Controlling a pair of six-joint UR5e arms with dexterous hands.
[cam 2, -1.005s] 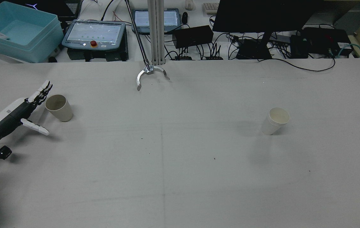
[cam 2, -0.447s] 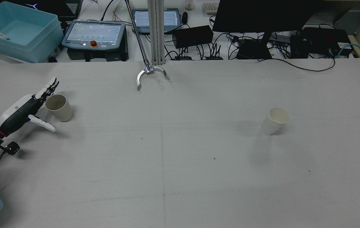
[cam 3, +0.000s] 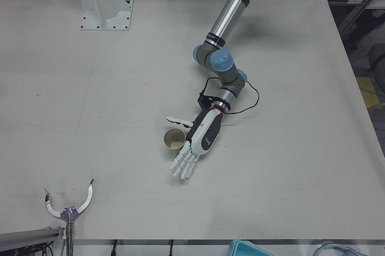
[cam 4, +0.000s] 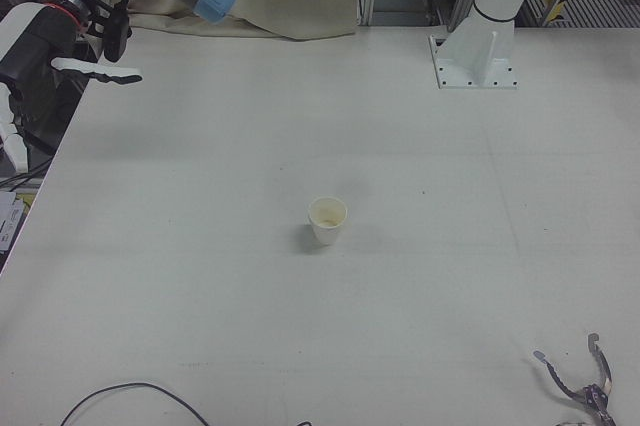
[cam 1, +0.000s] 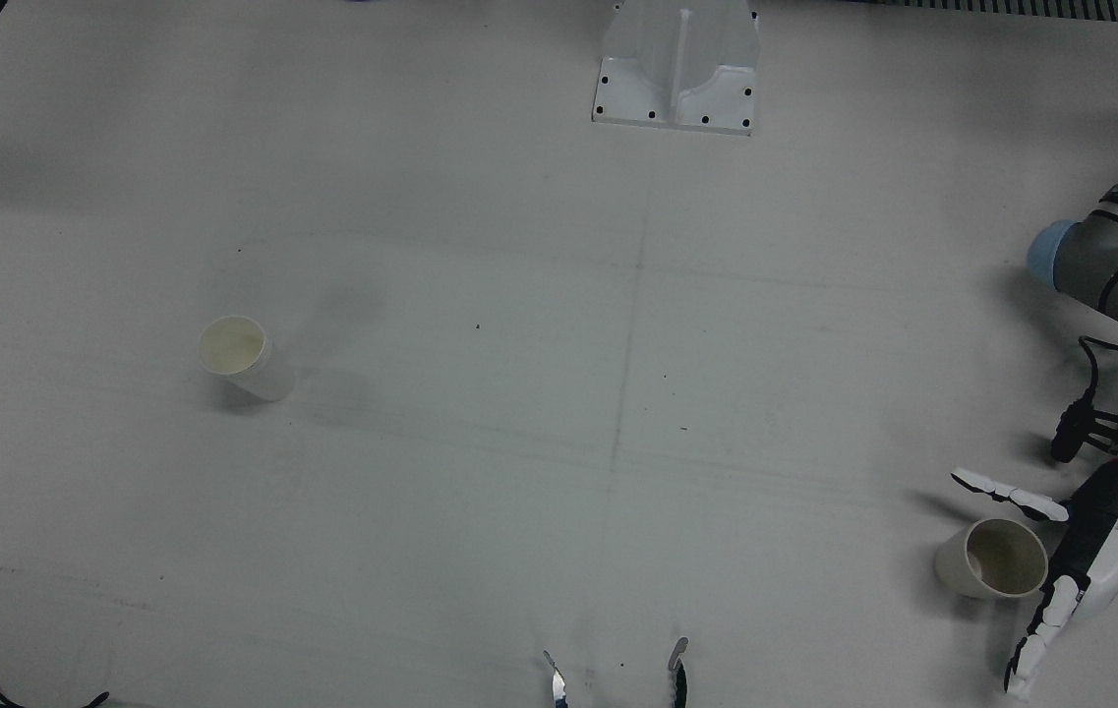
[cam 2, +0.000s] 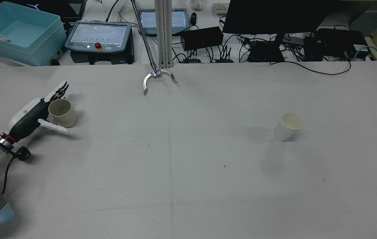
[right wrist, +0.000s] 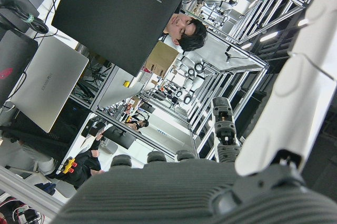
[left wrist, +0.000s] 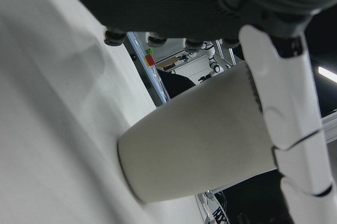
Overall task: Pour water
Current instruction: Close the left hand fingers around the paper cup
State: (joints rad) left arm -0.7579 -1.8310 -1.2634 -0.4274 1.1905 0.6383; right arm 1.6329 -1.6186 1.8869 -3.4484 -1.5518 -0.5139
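Observation:
A beige paper cup [cam 2: 62,113] stands upright at the table's left side; it also shows in the front view [cam 1: 993,560] and the left-front view [cam 3: 174,139]. My left hand [cam 2: 32,114] is open, palm beside the cup, with the cup between thumb and straight fingers [cam 1: 1040,629]. In the left hand view the cup [left wrist: 200,145] fills the frame beside the thumb [left wrist: 284,113]; I cannot tell if they touch. A white paper cup [cam 2: 287,126] stands upright on the right half [cam 4: 327,219]. My right hand [cam 4: 30,41] is open, off the table's edge, holding nothing.
A metal claw-shaped tool [cam 2: 157,78] hangs over the table's far middle edge. A white pedestal [cam 1: 676,69] stands at the robot's side. A teal bin [cam 2: 19,31], a teach pendant [cam 2: 98,35] and cables lie beyond the far edge.
My left hand has moved forward and to the right toward the beige cup, so the cup now sits between thumb and fingers. Neither cup has moved.

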